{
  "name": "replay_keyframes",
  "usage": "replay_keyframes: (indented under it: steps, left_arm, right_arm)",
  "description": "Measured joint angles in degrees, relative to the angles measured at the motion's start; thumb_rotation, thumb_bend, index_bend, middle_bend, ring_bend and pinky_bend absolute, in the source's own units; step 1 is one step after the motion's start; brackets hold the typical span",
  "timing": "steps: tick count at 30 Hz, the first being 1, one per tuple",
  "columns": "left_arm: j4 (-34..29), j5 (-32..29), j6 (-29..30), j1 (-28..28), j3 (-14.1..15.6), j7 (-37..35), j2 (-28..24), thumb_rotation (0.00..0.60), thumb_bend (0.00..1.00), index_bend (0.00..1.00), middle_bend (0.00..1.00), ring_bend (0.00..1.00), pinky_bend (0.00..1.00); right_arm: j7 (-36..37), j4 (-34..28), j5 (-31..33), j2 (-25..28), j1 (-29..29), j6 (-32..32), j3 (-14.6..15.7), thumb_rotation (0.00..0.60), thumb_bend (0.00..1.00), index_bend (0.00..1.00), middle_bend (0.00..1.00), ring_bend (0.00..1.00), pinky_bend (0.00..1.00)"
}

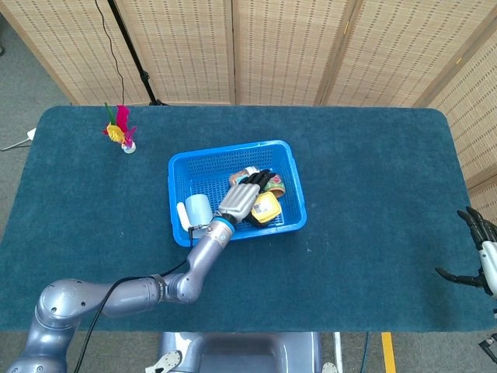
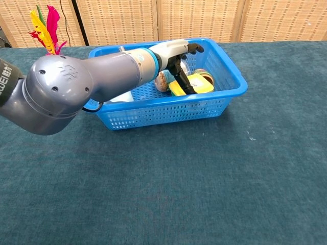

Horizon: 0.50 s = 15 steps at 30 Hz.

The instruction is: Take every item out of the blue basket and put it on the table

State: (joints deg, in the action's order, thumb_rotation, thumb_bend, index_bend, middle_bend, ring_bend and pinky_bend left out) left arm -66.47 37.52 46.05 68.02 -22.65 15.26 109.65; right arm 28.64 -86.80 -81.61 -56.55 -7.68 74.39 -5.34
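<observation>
The blue basket (image 1: 288,185) sits near the middle of the desk (image 1: 373,171), which is covered in dark teal cloth. The left hand (image 1: 244,198) reaches down into it from the 7 o'clock side, dark fingers (image 2: 180,77) pointing toward 1 o'clock and lying over the things inside. The thumb comes down against the yellow container (image 2: 196,83), and the fingers spread above a jar lying on its side (image 2: 162,79). I cannot tell whether the hand actually holds anything; its fingers look partly spread over the pile rather than wrapped round one piece.

Just past the yellow container, toward 1 o'clock, a small round tin (image 1: 275,185) rests in the basket's corner. At the basket's 8 o'clock end lies a pale blue cup (image 1: 197,208), half hidden by the arm in the chest view.

The right hand (image 1: 480,252) hangs at the desk's far 4 o'clock edge, well apart from the basket, fingers spread and holding nothing.

A feathered shuttlecock (image 1: 119,132), yellow and pink, stands on the desk at 10 o'clock from the basket.
</observation>
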Motion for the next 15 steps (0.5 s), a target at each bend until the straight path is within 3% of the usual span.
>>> replay_keyframes:
  steps: [4, 12, 15]
  left_arm:
    - [0.98, 0.19, 1.67, 0.17, -0.01, 0.67, 1.17, 0.600, 0.21, 0.21, 0.06, 0.15, 0.40]
    - [1.70, 0.57, 3.52, 0.09, -0.07, 2.33, 2.35, 0.600, 0.27, 0.40, 0.20, 0.28, 0.48]
    - [1.91, 1.03, 3.90, -0.03, -0.06, 2.55, 2.72, 0.600, 0.34, 0.47, 0.25, 0.33, 0.52]
  right_arm:
    - [0.18, -0.09, -0.18, 0.10, 0.04, 0.16, 0.05, 0.600, 0.00, 0.00, 0.00, 0.00, 0.00]
    - [0.24, -0.26, -0.51, 0.21, -0.06, -0.01, 0.25, 0.600, 0.00, 0.00, 0.00, 0.00, 0.00]
    - [0.14, -0.31, -0.57, 0.24, -0.08, 0.00, 0.29, 0.600, 0.00, 0.00, 0.00, 0.00, 0.00]
